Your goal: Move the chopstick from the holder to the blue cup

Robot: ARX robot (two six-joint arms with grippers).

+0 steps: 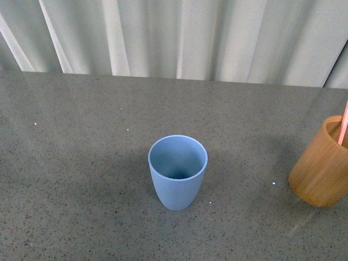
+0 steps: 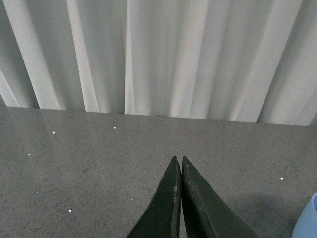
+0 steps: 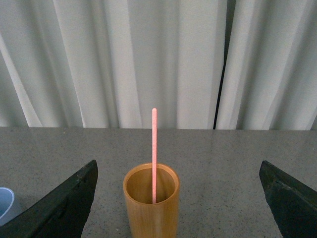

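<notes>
The light blue cup (image 1: 178, 171) stands upright and empty at the middle of the grey table. The tan wooden holder (image 1: 321, 163) stands at the right edge of the front view, with one pinkish-red chopstick (image 1: 343, 126) rising from it. In the right wrist view the holder (image 3: 151, 203) stands upright with the chopstick (image 3: 154, 153) leaning on its far wall. My right gripper (image 3: 178, 198) is open wide, its jaws on either side of the holder and clear of it. My left gripper (image 2: 179, 161) is shut and empty above the table, with the cup's rim (image 2: 306, 220) off to one side.
A white pleated curtain (image 1: 179, 35) hangs behind the table's far edge. The grey speckled tabletop (image 1: 81, 163) spreads around the cup and holder. A sliver of the blue cup (image 3: 7, 203) shows at the edge of the right wrist view.
</notes>
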